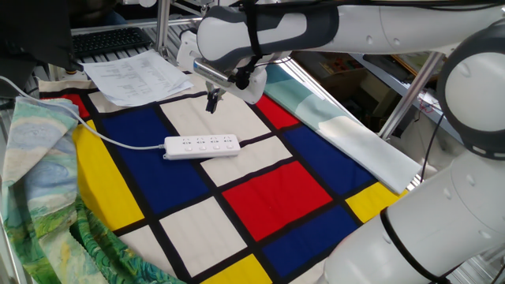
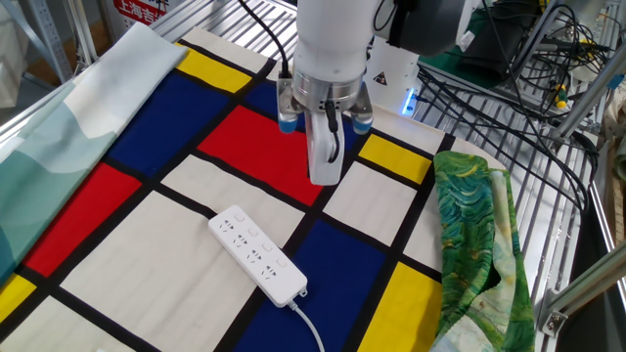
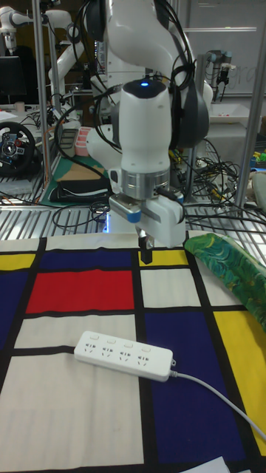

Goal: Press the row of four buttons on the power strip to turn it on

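We hang our pincer (image 3: 146,256), its fingers shut, above and well apart from the power strip (image 3: 124,355) lying mid-table on the checked cloth (image 1: 268,189), so all four buttons (image 1: 200,145) seem unpressed.

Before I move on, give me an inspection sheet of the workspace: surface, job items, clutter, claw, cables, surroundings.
Surface: checked cloth of red, blue, yellow and white panels, lying flat.
Job's things: power strip flat on a white panel; four buttons along its top, untouched.
Clutter: paper sheets at the far corner; green patterned cloth bunched at the edge.
Claw: claw hangs above the cloth, beyond the strip, holding nothing; fingers shut.
Cables: white cord runs off the strip's end; black cables off the table.
Surroundings: metal frame rails.
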Action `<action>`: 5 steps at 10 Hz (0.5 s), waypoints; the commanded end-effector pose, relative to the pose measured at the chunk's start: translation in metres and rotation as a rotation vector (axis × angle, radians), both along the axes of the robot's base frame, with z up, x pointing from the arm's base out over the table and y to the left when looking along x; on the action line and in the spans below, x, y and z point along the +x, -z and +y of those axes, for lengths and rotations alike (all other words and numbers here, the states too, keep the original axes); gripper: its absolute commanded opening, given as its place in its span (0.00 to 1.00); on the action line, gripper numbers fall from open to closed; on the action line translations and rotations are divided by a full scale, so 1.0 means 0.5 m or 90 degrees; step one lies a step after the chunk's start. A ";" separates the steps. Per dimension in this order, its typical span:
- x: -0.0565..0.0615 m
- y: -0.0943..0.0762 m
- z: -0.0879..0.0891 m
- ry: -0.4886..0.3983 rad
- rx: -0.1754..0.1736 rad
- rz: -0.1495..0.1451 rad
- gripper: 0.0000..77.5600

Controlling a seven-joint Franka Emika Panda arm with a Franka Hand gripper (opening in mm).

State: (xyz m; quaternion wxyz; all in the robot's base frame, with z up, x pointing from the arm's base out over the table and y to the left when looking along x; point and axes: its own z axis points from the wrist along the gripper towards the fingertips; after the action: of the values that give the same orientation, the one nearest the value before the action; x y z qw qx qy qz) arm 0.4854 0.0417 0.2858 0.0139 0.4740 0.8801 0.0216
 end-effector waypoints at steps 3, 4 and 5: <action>0.001 0.000 0.000 0.020 0.003 0.003 0.00; 0.000 0.009 -0.002 0.018 -0.003 0.003 0.00; 0.000 0.015 -0.003 0.015 -0.012 0.003 0.00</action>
State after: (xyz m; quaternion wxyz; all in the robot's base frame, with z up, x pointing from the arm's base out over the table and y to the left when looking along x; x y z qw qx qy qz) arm 0.4848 0.0412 0.2815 0.0117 0.4855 0.8739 0.0186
